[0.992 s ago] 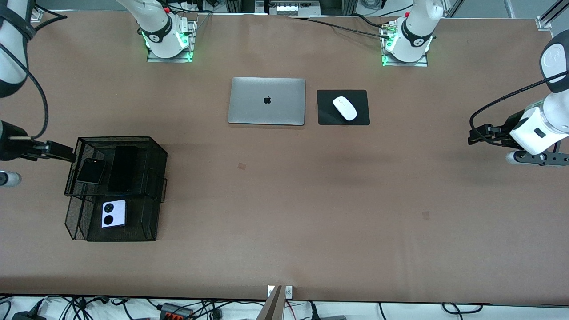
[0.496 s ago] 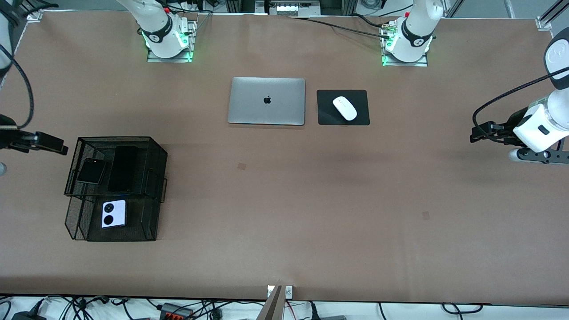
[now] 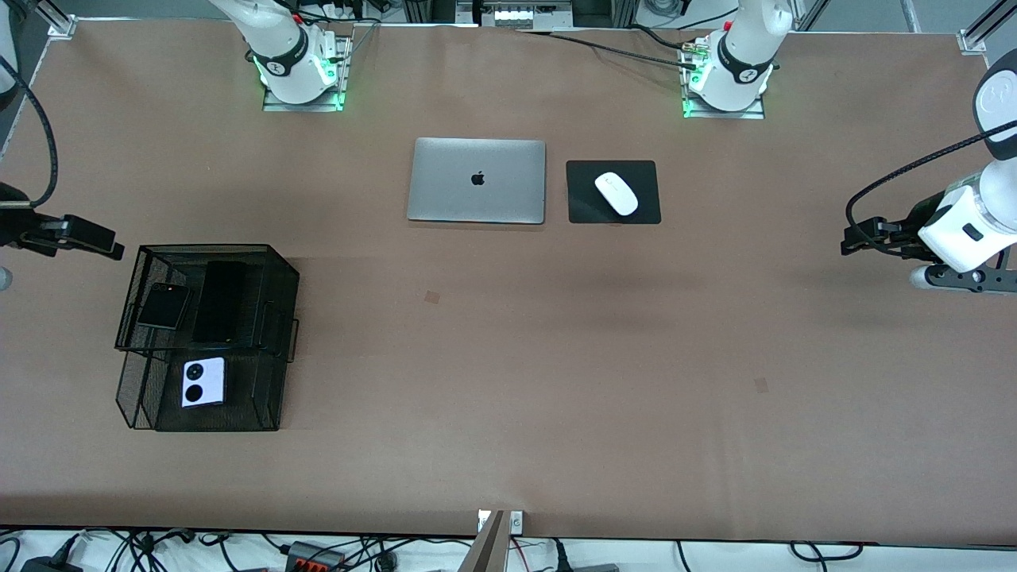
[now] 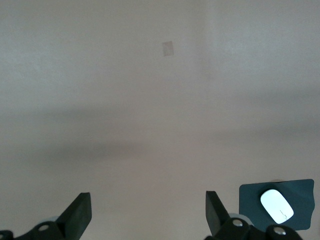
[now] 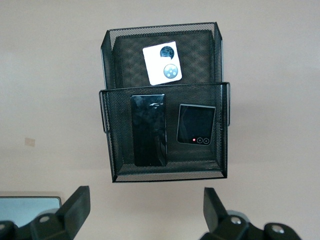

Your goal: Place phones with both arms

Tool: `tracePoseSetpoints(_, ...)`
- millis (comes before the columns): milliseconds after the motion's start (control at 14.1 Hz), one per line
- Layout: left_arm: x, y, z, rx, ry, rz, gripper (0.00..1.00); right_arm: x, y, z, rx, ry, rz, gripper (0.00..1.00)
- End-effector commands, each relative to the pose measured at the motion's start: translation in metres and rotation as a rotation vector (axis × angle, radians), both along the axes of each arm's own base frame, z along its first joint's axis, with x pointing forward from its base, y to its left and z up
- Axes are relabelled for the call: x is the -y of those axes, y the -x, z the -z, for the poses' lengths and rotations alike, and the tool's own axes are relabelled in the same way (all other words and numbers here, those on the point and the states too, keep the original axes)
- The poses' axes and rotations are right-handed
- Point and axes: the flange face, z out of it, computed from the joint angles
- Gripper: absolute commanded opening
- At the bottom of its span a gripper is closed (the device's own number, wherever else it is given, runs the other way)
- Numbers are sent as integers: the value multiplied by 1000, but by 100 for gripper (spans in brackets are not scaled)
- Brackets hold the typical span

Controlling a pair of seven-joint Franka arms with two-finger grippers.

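Three phones lie in a black mesh two-tier tray (image 3: 282, 274) at the right arm's end of the table. The squarish black phone (image 3: 163, 306) and the longer black slab (image 3: 220, 302) lie side by side on the upper tier. The lavender-white phone (image 3: 203, 381) lies on the lower tier, nearer the front camera. The right wrist view shows the slab (image 5: 148, 130), the squarish black phone (image 5: 196, 124) and the lavender-white phone (image 5: 163, 62). My right gripper (image 3: 111, 246) (image 5: 145, 207) is open and empty, over the table beside the tray. My left gripper (image 3: 850, 242) (image 4: 147, 212) is open and empty over bare table at the left arm's end.
A closed silver laptop (image 3: 477, 180) lies mid-table toward the bases. Beside it a white mouse (image 3: 616, 193) sits on a black pad (image 3: 584, 210); the mouse also shows in the left wrist view (image 4: 276, 206). Cables run along the table's front edge.
My right gripper has drawn back from the tray's edge toward the right arm's end of the table. My left gripper has not moved. The phones have not moved.
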Motion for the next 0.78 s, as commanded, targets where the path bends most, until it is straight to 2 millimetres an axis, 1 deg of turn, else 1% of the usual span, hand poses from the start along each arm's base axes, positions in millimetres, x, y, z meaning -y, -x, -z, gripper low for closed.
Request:
tracePoseSetpoints(0,-3,0,-7,10,5,7,100,-5,19,3,7,11,7,100)
tracePoseSetpoints(213,-3,0,-7,10,5,7,100,-1,47,17,31,12,14,100)
tracePoseSetpoints(283,-2,0,-8,12,5,9,100,-1,54,18,22,11,13,100)
tracePoseSetpoints(496,-2,0,-9,13,5,9,100,3,55,13,22,13,3,100)
tracePoseSetpoints(638,-1,0,-9,13,6,10,100,3,56,11,19,13,3,100)
tracePoseSetpoints(709,0,0,-9,13,6,12,100,0,56,7,18,12,-4,100)
